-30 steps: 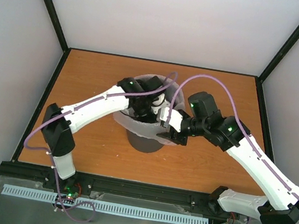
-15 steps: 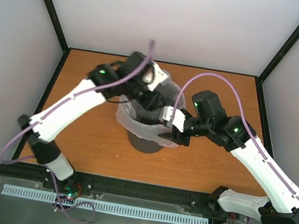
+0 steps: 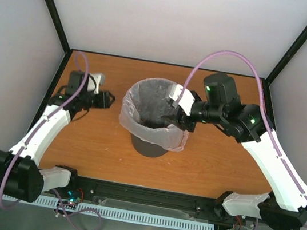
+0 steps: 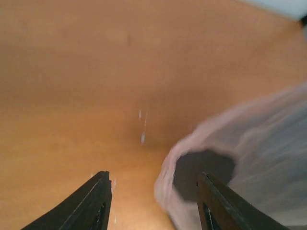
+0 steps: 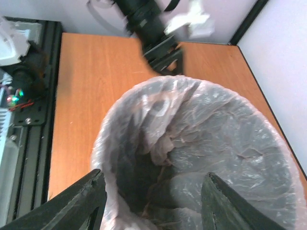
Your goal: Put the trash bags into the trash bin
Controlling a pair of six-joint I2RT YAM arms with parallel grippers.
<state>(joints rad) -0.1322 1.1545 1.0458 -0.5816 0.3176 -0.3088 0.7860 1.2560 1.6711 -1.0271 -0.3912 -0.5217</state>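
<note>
Bin on table, bag lining it, hem folded over the rim; right gripper above the mouth, jaws apart, empty; left gripper well off left, likewise; lining seemingly done, perhaps tuck loose folds.

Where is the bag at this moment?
Top view: the bag lines the bin in the middle of the table, edge folded over the rim. The right gripper hovers at its right side; the left gripper is apart, on its left.
</note>
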